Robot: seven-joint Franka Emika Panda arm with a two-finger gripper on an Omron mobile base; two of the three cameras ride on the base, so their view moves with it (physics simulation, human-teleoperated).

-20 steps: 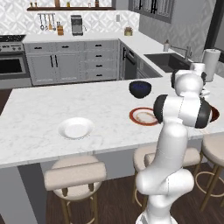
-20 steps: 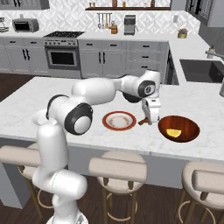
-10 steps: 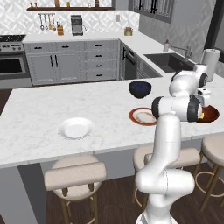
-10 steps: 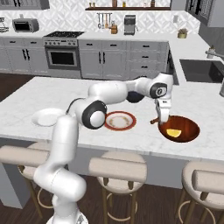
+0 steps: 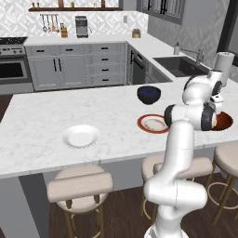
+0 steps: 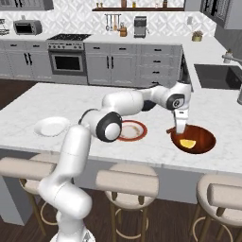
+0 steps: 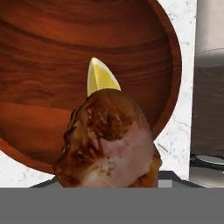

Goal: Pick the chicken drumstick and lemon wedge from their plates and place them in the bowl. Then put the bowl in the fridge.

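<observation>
My gripper [image 6: 179, 128] is shut on the chicken drumstick [image 7: 109, 140], a dark reddish-brown piece that hangs just above the left rim of the wide reddish-brown bowl [image 6: 203, 138]. In the right base view the drumstick [image 6: 172, 131] shows beside the fingers. The yellow lemon wedge [image 6: 188, 143] lies inside the bowl [image 7: 52, 65]; in the hand view the lemon wedge [image 7: 100, 78] peeks up behind the drumstick. The terracotta-rimmed plate [image 6: 131, 131] sits bare to the left of the bowl. The white plate [image 6: 51, 126] lies bare far to the left. The fridge is out of view.
A small dark navy bowl [image 5: 148, 94] stands behind the terracotta-rimmed plate [image 5: 152, 123]. A paper towel roll [image 5: 225, 62] and the sink [image 5: 179, 65] are at the back right. Stools [image 6: 126, 182] line the counter's front edge.
The arm has swung to the right with the drumstick, from beside the terracotta-rimmed plate to over the bowl's left rim. The lemon wedge has stayed in the bowl.
</observation>
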